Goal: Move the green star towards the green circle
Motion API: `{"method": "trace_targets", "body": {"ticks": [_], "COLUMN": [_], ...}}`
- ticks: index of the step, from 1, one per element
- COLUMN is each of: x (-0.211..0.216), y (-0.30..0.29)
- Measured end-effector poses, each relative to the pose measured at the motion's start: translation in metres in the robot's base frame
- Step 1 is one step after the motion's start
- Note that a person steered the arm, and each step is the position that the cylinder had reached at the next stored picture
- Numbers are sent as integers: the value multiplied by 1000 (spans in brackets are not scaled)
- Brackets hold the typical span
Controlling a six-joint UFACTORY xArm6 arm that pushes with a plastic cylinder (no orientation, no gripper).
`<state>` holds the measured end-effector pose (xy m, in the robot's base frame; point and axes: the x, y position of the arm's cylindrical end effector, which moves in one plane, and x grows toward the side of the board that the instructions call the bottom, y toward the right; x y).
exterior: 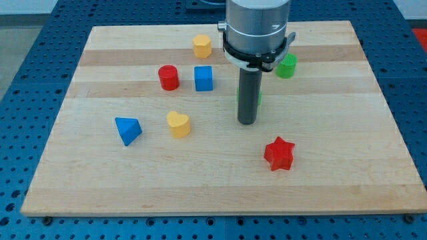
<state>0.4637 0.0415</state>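
A dark rod hangs from a grey arm housing (257, 27) at the top centre of the frame, and my tip (247, 123) rests on the wooden board (333, 193) just right of centre. The arm carries no fingers, so there is nothing to open, close or grip; the rod alone meets the board. A thin sliver of green (259, 99) shows along the rod's right edge, just above the tip; its shape cannot be made out, so whether it is the green star cannot be told from this view. The green circle (287, 66) stands in the upper right of centre, partly tucked behind the housing's black collar, up and to the right of the tip. Left of the rod, a blue cube (204, 78) and a red cylinder (169, 78) sit side by side, near each other but apart, in the upper middle of the frame. A yellow hexagon (202, 46) lies above them, near the board's top edge. Lower down, a yellow heart (178, 124) sits left of the tip at about its level, and a blue triangle (127, 130) lies further left. A red star (279, 153) rests below and to the right of the tip, near but not touching it. The board lies on a blue perforated table (27, 40).
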Motion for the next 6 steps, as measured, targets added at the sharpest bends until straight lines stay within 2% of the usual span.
{"method": "trace_targets", "body": {"ticks": [3,6], "x": [-13,-34], "y": [-36,-4]}}
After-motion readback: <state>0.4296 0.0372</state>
